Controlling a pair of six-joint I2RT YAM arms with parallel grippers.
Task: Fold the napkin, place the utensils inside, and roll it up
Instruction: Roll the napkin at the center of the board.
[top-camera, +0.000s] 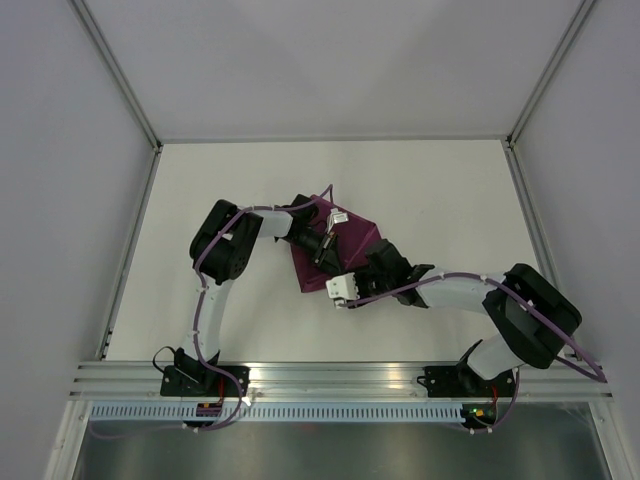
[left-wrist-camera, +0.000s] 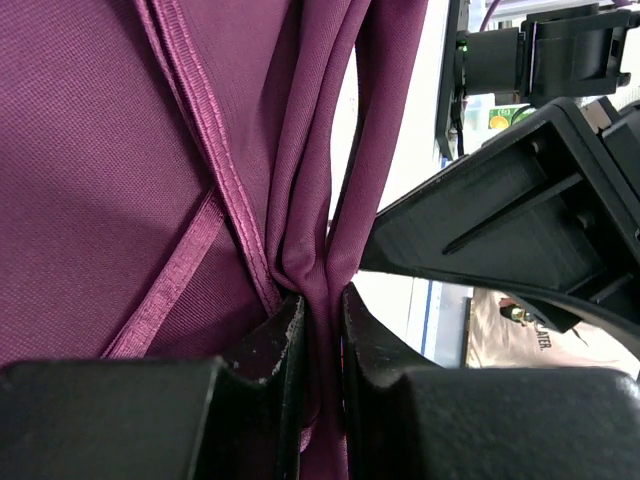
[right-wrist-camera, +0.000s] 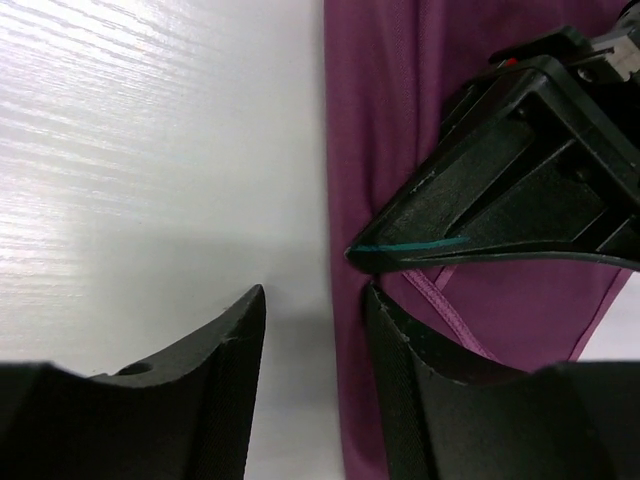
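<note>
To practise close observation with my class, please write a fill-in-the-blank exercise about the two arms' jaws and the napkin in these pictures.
1. The jaws clamped shut on a gathered fold of the napkin belong to the ____ arm.
2. The right arm's jaws stand ____ at the napkin's edge, gripping nothing.
3. The napkin lies on a white ____.
Missing words: left; open; table.

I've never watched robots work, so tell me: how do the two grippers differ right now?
The left gripper is shut, pinching a bunched fold of the napkin; the right gripper is open, holding nothing. The left sits over cloth; the right sits at the napkin's edge, partly over bare table. Both are black and two-fingered.
</note>
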